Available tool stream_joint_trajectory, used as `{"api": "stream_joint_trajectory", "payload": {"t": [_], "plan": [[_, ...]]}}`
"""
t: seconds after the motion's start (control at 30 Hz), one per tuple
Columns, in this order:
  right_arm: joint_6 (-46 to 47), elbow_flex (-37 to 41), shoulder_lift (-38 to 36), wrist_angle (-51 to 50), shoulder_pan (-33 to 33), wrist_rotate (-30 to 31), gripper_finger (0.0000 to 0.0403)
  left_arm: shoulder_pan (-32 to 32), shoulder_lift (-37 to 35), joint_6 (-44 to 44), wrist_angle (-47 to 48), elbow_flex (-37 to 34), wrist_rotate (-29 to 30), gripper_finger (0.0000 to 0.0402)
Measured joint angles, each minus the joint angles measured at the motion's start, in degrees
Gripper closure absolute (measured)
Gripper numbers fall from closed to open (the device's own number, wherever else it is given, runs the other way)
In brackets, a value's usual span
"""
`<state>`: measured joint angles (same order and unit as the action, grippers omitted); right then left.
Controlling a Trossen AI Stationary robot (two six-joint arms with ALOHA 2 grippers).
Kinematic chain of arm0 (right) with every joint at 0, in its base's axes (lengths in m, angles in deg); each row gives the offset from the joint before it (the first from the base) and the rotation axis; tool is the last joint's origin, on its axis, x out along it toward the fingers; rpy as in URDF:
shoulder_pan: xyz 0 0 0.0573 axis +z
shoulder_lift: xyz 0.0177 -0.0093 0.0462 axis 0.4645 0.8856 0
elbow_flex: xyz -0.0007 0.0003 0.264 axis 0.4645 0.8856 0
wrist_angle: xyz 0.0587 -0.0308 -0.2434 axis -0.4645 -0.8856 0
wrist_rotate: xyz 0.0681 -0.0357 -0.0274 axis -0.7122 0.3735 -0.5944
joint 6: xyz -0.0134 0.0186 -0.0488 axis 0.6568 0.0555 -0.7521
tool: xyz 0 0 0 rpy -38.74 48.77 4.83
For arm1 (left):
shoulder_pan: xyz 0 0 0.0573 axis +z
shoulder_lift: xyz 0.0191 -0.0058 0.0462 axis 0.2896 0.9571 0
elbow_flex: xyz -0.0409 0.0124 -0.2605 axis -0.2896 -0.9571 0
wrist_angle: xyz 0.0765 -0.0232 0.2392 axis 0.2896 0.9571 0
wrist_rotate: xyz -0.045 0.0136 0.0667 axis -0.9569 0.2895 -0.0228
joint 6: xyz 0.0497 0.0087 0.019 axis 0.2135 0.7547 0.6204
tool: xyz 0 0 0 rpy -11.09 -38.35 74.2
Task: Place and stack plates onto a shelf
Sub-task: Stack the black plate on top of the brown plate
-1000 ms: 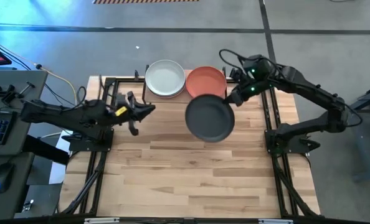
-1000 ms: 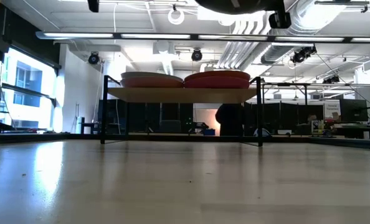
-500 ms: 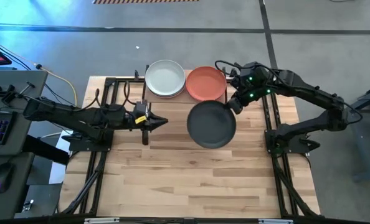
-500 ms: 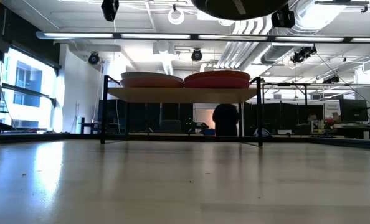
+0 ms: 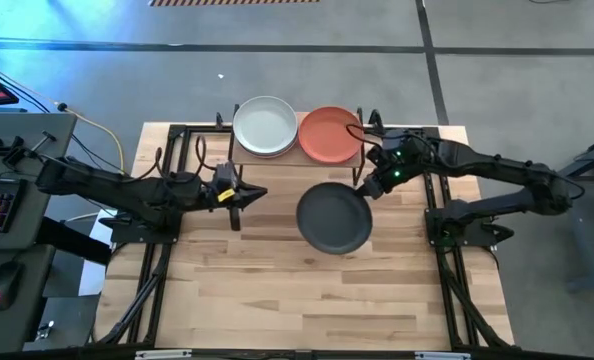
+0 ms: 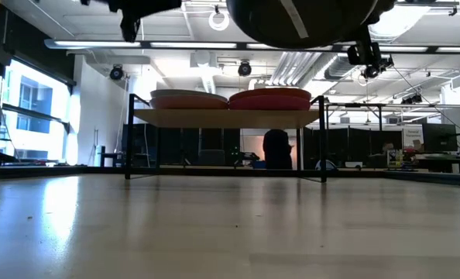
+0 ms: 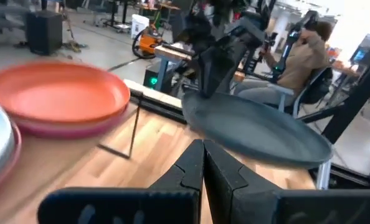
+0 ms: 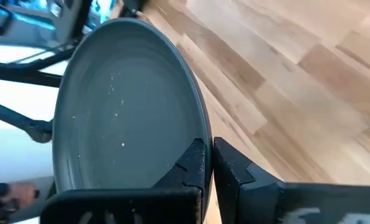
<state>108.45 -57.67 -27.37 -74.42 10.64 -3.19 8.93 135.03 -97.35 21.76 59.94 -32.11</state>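
Desk: light butcher-block wooden desk (image 5: 277, 290), largely bare.
Shelf: low light-wood shelf on thin black legs (image 6: 226, 116) at the far edge, carrying a pale grey-white round plate (image 5: 265, 125) and a terracotta round plate (image 5: 330, 134) atop stacks.
Carried plate: dark grey matte round plate (image 5: 334, 217), aloft over the desk, nearer the camera than the terracotta stack.
Right claw (image 5: 363, 189): clamped on that plate's rim; shelf lies just beyond it.
Left claw (image 5: 261, 194): closed, empty, beside the shelf.

Two plate stacks (image 5: 297, 130) side by side on the shelf (image 6: 222, 117)
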Motion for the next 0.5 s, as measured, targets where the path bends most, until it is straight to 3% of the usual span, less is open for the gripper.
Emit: {"api": "stream_joint_trajectory", "payload": {"t": [0.2,0.5], "plan": [[2.51,1.73,-1.74,3.79,0.29,2.35,0.0403,-0.09,-0.89,-4.59,-6.00,-4.80,-1.51,0.0402],[3.86,1.71,-1.72,4.60,0.28,3.23,0.0403,-0.09,-0.85,-0.51,-5.61,-4.95,-1.18,0.0401]]}}
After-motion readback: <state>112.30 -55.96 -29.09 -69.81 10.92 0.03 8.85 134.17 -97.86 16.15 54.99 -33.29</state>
